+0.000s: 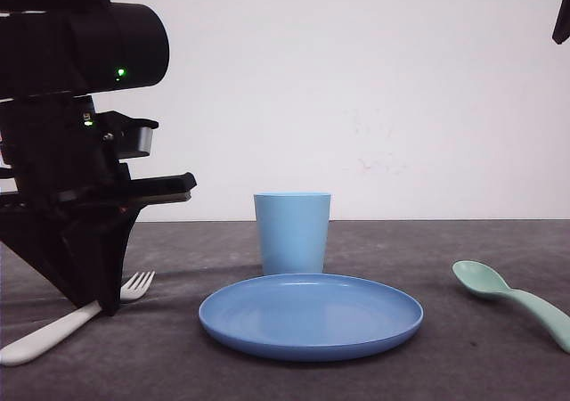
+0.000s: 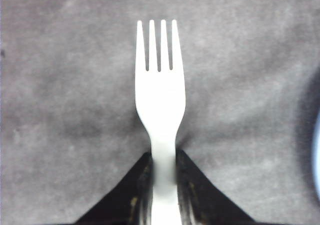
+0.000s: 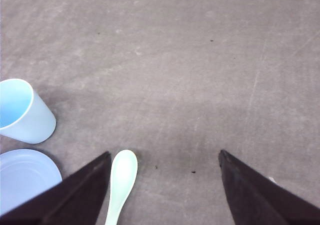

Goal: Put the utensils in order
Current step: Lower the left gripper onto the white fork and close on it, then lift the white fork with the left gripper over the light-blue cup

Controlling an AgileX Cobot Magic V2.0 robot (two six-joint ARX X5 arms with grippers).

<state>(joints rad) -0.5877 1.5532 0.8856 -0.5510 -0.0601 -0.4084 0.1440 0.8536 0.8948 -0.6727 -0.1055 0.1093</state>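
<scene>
White plastic fork [image 1: 62,324], four tines, lies flat on the grey table at front left, tines pointing toward the far right, handle clamped between black fingers; mint-green spoon [image 1: 512,298], oval bowl facing up, lies flat at right, handle toward the near right edge.
</scene>
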